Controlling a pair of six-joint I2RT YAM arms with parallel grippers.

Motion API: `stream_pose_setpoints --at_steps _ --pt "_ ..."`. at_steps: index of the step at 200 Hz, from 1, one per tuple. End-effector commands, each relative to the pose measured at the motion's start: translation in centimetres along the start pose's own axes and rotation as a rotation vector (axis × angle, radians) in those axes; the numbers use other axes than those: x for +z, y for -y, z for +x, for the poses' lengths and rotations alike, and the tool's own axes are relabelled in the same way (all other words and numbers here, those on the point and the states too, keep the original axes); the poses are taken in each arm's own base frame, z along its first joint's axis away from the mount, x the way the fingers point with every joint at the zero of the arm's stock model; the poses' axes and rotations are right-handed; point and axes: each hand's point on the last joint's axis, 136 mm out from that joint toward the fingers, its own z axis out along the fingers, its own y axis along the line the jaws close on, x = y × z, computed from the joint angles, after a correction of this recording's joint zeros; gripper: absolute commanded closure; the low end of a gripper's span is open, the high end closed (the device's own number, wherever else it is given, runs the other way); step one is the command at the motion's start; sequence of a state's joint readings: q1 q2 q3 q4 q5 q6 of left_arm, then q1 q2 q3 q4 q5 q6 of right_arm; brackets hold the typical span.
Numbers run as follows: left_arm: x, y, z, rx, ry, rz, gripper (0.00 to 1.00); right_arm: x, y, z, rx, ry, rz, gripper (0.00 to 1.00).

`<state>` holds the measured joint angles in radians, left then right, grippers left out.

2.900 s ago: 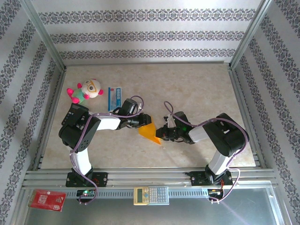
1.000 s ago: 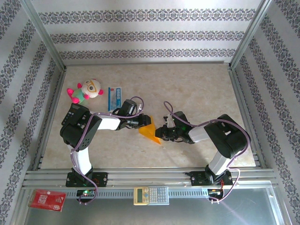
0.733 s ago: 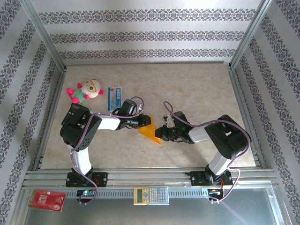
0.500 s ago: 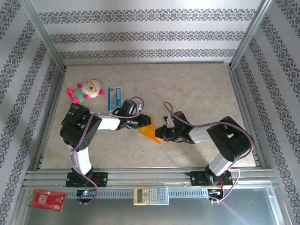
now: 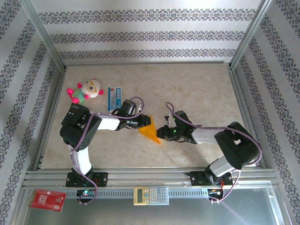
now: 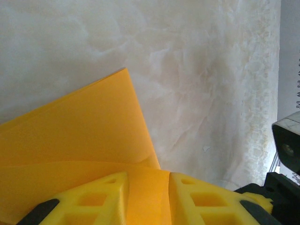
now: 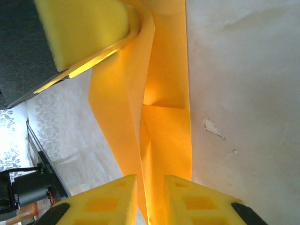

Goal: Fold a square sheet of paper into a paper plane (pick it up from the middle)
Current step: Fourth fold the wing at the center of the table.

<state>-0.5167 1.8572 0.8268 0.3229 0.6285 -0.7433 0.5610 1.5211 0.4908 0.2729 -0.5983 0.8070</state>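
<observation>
Mid-fold: my left claw rests part-open on the paper; right claw narrow astride its edge, grip unclear. Next, I'd flatten it against the desk.

L end effector faces R end effector, both narrow-gapped.

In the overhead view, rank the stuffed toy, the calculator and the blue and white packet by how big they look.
1. calculator and stuffed toy: they look about alike, too close to rank.
2. blue-and-white packet: clearly the smallest.
</observation>
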Motion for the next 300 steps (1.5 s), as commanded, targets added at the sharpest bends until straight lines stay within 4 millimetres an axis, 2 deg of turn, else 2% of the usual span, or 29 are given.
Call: stream_pose_setpoints --at_steps 1,20,115,173,246,279,300 --pt "0.3 -3.4 2.1 -0.050 -0.058 -0.081 0.70 -0.3 0.4 0.6 -0.019 -0.008 0.033 0.81" --pt "0.3 -3.3 2.2 -0.048 -0.058 -0.081 0.70 -0.2 1.0 0.9 -0.014 -0.014 0.048 0.86" --pt "0.3 -3.5 2.2 -0.045 -0.061 -0.087 0.70 0.1 2.8 1.6 -0.010 -0.028 0.120 0.91" --pt "0.2 -3.6 2.2 -0.044 -0.061 -0.093 0.70 0.1 1.1 1.9 -0.050 -0.039 0.056 0.94" --pt "0.2 -3.7 2.3 -0.043 -0.056 -0.098 0.70 0.9 1.0 3.1 -0.076 -0.076 0.063 0.96" --pt "0.2 -3.9 2.4 -0.037 -0.056 -0.098 0.70 0.9 0.7 3.1 -0.080 -0.076 0.055 0.95" --pt "0.2 -4.0 2.4 -0.033 -0.049 -0.092 0.70 0.3 -0.1 2.6 -0.089 -0.051 0.036 0.90"
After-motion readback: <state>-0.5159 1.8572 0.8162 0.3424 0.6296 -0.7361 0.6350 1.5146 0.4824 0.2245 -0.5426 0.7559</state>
